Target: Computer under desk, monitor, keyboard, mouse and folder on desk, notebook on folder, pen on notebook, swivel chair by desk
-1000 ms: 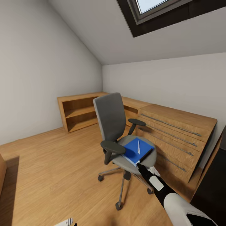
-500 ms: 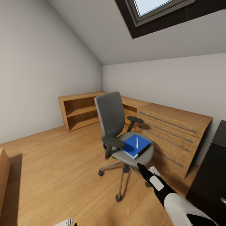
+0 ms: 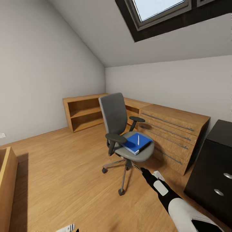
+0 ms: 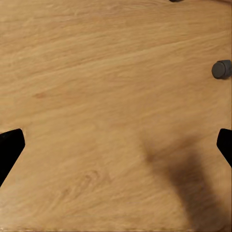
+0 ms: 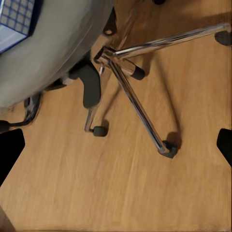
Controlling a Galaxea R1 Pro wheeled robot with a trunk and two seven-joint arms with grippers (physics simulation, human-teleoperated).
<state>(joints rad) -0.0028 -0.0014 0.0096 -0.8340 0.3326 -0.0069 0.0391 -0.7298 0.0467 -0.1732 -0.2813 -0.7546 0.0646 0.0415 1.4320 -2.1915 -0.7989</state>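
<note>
1. One swivel chair stands on open wood floor, just beside the wooden cabinets.
2. One folder lies on its seat, one pen on top.
3. Right gripper and left gripper: both jaws spread wide, empty.

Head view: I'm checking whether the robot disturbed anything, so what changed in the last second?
The camera backed away: the chair shrank and the black drawer unit came into view. Folder and pen stayed on the seat; the right arm kept its pose.
</note>
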